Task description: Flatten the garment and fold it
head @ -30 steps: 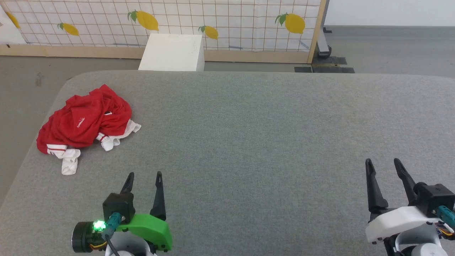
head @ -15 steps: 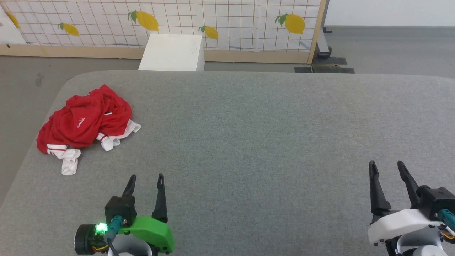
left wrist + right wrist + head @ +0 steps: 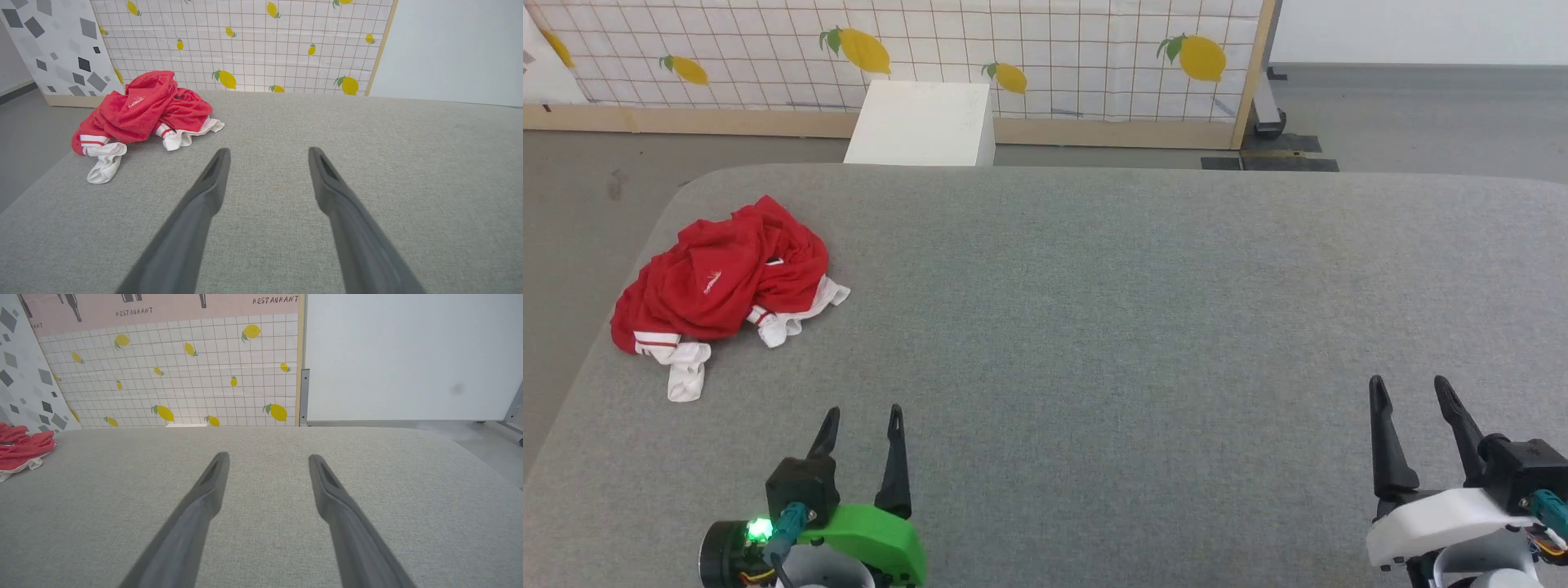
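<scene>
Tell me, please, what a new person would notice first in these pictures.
The red garment lies crumpled near the far left corner of the grey table, white sleeves sticking out. The left gripper and the right gripper hover open at the near edge, touching nothing.

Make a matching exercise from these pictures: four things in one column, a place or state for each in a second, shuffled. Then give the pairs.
Column one
1. garment
2. left gripper
3. right gripper
4. white box

Column two
A. open, white-cased, lower right of the head view
B. crumpled in a heap near the far left corner of the table
C. standing beyond the table's far edge
D. open, green-cased, lower left of the head view

Pairs: 1-B, 2-D, 3-A, 4-C
</scene>
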`<state>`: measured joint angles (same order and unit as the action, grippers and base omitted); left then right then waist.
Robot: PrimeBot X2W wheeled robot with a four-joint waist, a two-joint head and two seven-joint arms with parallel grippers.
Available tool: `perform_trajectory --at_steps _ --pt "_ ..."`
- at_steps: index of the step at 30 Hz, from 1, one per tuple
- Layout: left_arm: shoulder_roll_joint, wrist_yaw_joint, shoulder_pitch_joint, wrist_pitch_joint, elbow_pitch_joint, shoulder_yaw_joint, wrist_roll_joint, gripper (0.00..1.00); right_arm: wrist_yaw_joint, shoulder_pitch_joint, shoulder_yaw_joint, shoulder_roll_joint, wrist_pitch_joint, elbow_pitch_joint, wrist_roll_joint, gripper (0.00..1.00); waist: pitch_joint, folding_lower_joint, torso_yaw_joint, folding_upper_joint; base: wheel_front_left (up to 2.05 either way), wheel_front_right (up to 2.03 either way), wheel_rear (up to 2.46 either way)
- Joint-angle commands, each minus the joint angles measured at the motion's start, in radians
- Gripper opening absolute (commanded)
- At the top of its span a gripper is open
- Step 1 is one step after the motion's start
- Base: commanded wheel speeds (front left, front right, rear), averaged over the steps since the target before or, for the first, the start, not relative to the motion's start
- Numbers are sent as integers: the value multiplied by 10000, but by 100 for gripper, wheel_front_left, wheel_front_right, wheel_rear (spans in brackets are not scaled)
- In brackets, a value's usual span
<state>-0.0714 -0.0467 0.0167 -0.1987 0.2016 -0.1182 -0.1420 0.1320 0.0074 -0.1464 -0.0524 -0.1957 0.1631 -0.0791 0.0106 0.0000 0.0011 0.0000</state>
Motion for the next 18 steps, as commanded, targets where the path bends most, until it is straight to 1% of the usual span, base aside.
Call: perform_trajectory --at_steps 1,18 --pt "-91 -97 174 -106 70 -45 -54 100 -11 167 -40 18 -134 73 -25 100 9 0 -1 0 0 0 0" --pt "-161 -170 230 -456 427 -258 -292 100 -12 176 -224 21 -486 465 8 100 73 0 133 0 0 0 0"
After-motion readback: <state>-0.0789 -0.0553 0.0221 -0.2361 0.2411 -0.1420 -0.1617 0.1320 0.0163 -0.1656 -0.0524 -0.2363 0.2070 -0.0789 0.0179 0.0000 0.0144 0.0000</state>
